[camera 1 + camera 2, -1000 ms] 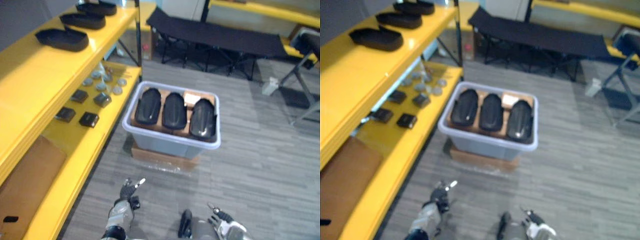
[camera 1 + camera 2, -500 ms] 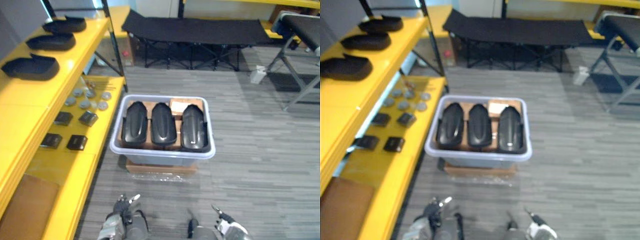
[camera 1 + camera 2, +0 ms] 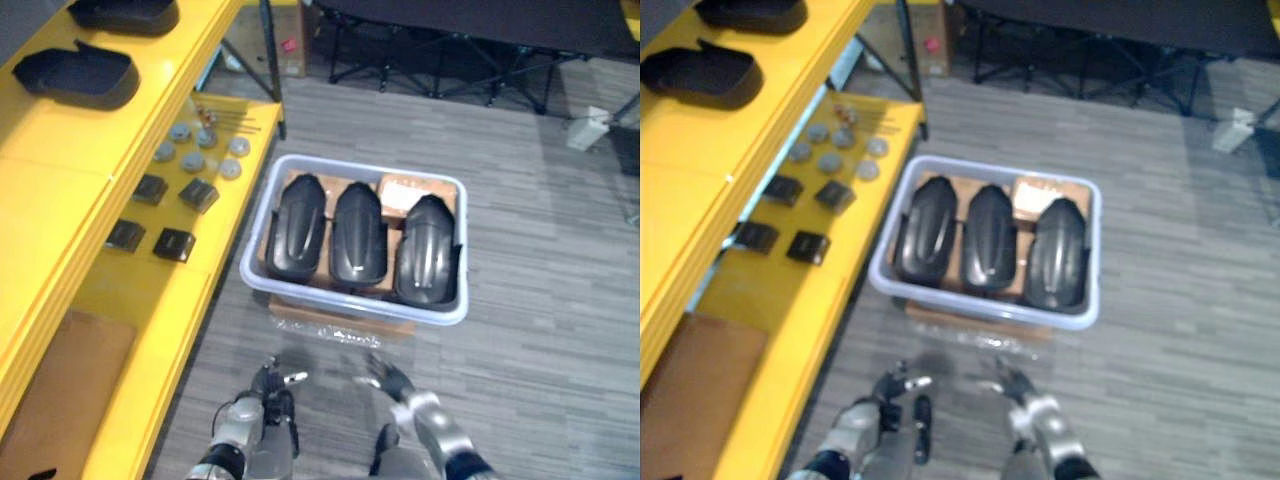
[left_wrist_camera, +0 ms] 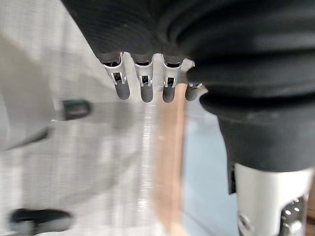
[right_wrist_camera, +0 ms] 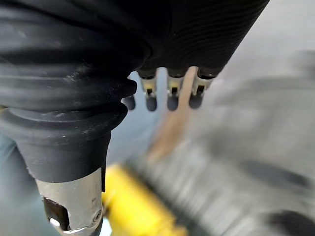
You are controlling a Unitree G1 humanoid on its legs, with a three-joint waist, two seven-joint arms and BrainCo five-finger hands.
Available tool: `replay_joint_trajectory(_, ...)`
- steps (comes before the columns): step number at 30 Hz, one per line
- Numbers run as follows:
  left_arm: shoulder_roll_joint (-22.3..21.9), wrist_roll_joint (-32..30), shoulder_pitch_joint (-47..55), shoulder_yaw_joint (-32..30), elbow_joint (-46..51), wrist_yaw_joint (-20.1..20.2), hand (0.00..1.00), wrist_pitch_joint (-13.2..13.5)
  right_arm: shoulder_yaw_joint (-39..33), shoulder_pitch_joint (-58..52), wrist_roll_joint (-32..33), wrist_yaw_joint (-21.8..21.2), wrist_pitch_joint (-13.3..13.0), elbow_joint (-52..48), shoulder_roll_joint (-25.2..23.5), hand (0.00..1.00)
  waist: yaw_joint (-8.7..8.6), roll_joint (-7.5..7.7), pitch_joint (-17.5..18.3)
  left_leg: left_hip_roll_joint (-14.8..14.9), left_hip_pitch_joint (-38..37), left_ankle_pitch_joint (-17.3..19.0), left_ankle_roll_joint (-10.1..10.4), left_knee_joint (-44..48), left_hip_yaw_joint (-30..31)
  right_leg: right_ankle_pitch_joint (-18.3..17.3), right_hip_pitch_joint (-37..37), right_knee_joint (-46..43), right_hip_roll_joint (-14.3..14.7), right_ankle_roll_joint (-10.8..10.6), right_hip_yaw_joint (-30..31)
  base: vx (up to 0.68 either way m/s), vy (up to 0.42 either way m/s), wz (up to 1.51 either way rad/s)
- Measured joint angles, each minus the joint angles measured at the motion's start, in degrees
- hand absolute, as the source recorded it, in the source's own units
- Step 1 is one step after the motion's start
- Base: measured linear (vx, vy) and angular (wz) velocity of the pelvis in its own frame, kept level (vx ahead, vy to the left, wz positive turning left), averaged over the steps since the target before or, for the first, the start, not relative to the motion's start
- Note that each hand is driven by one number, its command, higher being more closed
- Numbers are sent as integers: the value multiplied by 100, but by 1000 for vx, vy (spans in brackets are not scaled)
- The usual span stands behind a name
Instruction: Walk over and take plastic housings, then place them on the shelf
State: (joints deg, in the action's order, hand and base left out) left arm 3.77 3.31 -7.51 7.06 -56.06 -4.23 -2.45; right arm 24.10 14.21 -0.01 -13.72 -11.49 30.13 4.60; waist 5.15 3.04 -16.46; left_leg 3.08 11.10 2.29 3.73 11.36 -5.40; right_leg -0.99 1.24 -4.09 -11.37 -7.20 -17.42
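Left eye view: looking down on a pale grey bin [image 3: 352, 301] on the floor, with three black plastic housings [image 3: 358, 232] inside. Lying side by side, long axes running from the bin's near rim to its far rim. Just left of the bin, a yellow shelf [image 3: 60, 200], with more housings of the same kind, the shelved housings [image 3: 75, 75], on its upper board. On the near side of the bin, the left hand [image 3: 262, 393] and the right hand [image 3: 392, 382], both apart from it and touching nothing.

Right eye view: same arrangement. Left hand before the bin's near-left corner, right hand before the middle of its near wall, so about equally near, each in line with a different housing.

Left wrist view: fingers [image 4: 142, 88] straight and loose, grasping nothing.

Right wrist view: fingers [image 5: 170, 98] likewise extended and empty.

Probably the approach step, with nothing taken yet. For the coming reach: housings ahead of the fingertips, beyond the bin's near rim, so forward and over that rim, then a grip across the narrow width, not along the length.
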Motion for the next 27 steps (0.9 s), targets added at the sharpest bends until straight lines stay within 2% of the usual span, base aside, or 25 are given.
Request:
replay_joint_trajectory(1, 133, -166, -9, 20, 30, -121, 0, -5, 141, 226, 192, 32, -105, -766, 8, 0, 81, 65, -25, 41, -11, 0, 1, -34, 25, 52, -8, 3, 44, 65, 16, -52, 6, 7)
replay_joint_trajectory(2, 206, -208, -1, 23, 30, -184, 0, 6, 191, 342, 309, 112, -106, -1045, -11, 0, 93, 104, -38, 45, -13, 0, 2, -35, 29, 66, -7, 2, 50, 85, 20, -67, 27, 4)
replay_joint_trajectory(4, 410, -198, 74, -21, 24, -295, 0, 72, 130, 602, 543, 566, -151, -1737, -2, 0, 93, 211, -75, 39, -23, 4, 1, -67, 33, 110, -15, 2, 48, 140, 28, -78, 45, 0)
replay_joint_trajectory(6, 543, -206, 138, -241, 92, -435, 0, 172, -622, 970, 927, 1278, -192, -2145, 146, 0, 103, 316, -130, 37, -39, -9, -20, -76, 37, 188, -11, 2, 37, 147, 40, -86, 50, -2)
replay_joint_trajectory(7, 592, -207, 162, -249, 95, -445, 0, 209, -898, 1061, 1034, 1467, -192, -2201, 211, 0, 104, 321, -133, 35, -46, -14, -27, -78, 38, 213, -8, 2, 41, 163, 41, -101, 50, -3)
replay_joint_trajectory(9, 665, -209, 410, -402, 298, -430, 0, 345, -1977, 1392, 1424, 2248, -158, -2319, 567, 0, 81, 314, -140, 26, -107, -19, -53, -101, 46, 233, 51, 2, 27, 190, 44, -109, 45, 0)
replay_joint_trajectory(11, 683, -205, 576, -478, 467, -408, 0, 369, -2609, 1465, 1568, 2741, -98, -2311, 941, 0, 52, 279, -162, 22, -101, -30, -59, -126, 124, 232, 78, 2, 41, 190, 41, -81, 6, 12)
replay_joint_trajectory(14, 691, -202, 752, -662, 601, -396, 0, 390, -3098, 1306, 1633, 3284, 19, -2272, 1351, 0, 16, 282, -172, 27, -90, -184, -36, -339, 182, 145, -6, 6, 95, 269, 56, -71, -37, 7)
replay_joint_trajectory(17, 704, -202, 819, -912, 690, -396, 0, 507, -3416, 1287, 1926, 3393, 87, -1639, 1464, 0, 24, 384, -258, 76, -18, -406, 72, -525, 242, -121, -130, 17, 176, 190, 112, -61, -108, 6)
replay_joint_trajectory(21, 720, -188, 886, -1103, 874, -412, 0, 612, -3734, 1295, 2376, 3340, 270, -557, 1702, 0, 59, 422, -608, 250, 5, -736, 162, -904, 349, -95, -274, 11, 365, 183, 46, -43, -95, 8)
replay_joint_trajectory(22, 909, -99, 988, -1143, 1091, -453, 0, 825, -3958, 1767, 3248, 2992, 293, 681, 2257, 0, 64, 604, -1071, 352, -100, -1187, 183, -1594, 313, 31, -512, 32, 518, 288, 327, -11, -36, 1)
replay_joint_trajectory(27, 919, -98, 988, -1137, 1105, -453, 0, 826, -3965, 1768, 3248, 2990, 293, 681, 2257, 0, 66, 603, -1074, 352, -98, -1187, 183, -1595, 317, 29, -512, 30, 517, 281, 324, 0, 0, 0)
